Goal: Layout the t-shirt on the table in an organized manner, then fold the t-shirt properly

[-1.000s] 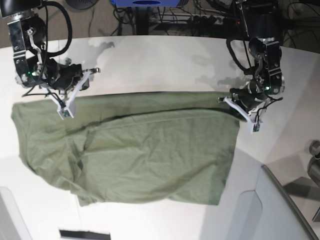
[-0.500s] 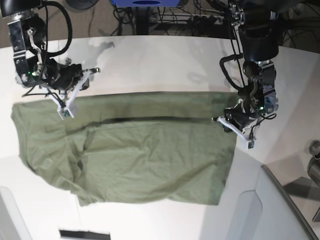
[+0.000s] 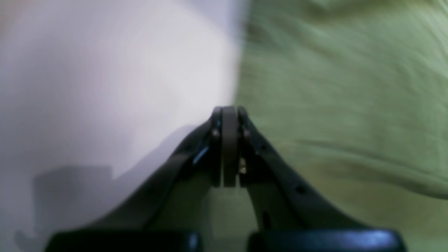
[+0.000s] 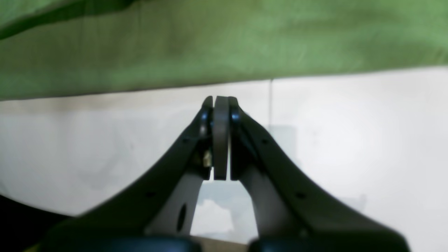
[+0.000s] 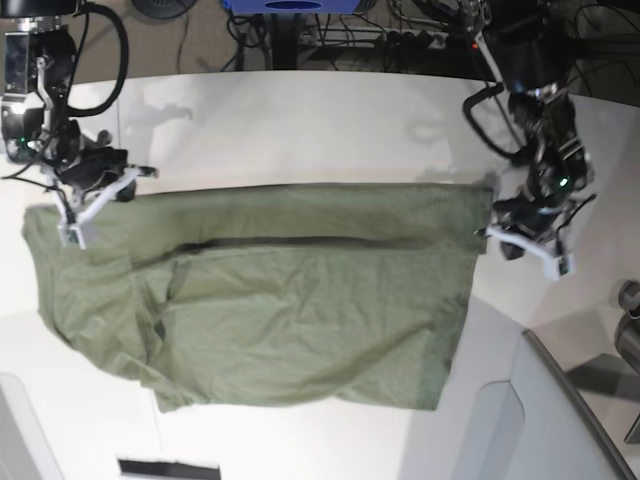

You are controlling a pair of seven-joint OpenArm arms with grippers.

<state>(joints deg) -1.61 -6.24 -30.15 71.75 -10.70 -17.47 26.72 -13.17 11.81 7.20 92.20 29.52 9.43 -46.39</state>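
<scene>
Olive-green cotton, the t-shirt point(image 5: 270, 290) lies spread across the middle of the white table point(image 5: 300, 130), long side running left to right, wrinkled, with a dark fold line crossing its upper part. Lower left corner bunched and uneven; right edge fairly straight.

Left tool point(image 5: 528, 250) sits at the right of the base view, just beside the shirt's right edge, over bare table. Left wrist view: fingers pressed flat together, nothing between them, tip point(image 3: 230, 112) at the border where green cloth point(image 3: 343, 105) meets white surface point(image 3: 105, 87). View is blurred.

Right tool point(image 5: 88, 205) sits at the left of the base view, at the shirt's far left corner. Right wrist view: fingers likewise closed tight on each other, empty, tip point(image 4: 220, 101) over white table point(image 4: 350, 133), with the shirt's hem point(image 4: 224, 45) just beyond it and apart from it. A thin seam line point(image 4: 270, 101) in the table runs beside the fingers.

Cables and dark equipment point(image 5: 300, 30) crowd the floor beyond the far table edge. Grey panel point(image 5: 560, 420) at near right.
</scene>
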